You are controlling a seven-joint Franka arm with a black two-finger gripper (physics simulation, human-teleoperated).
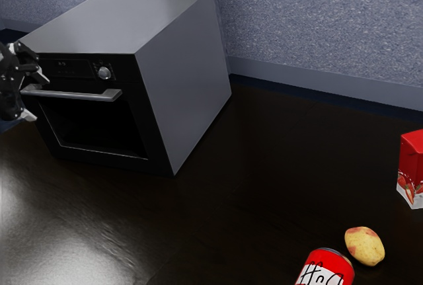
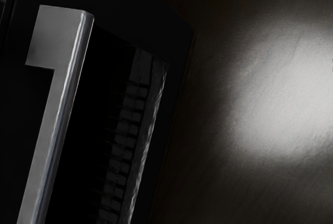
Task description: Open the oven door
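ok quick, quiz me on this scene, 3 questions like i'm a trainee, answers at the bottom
1. True or false: the two fingers of the pincer stand apart, near one end of the handle on the oven.
2. Which thing lies closest to the red-and-white can?
a) the carton
b) the potato
c) the oven
3. Fill in one word: on the front of the oven, the round knob sits ____ the handle.

Key: 1 true; 2 b; 3 above
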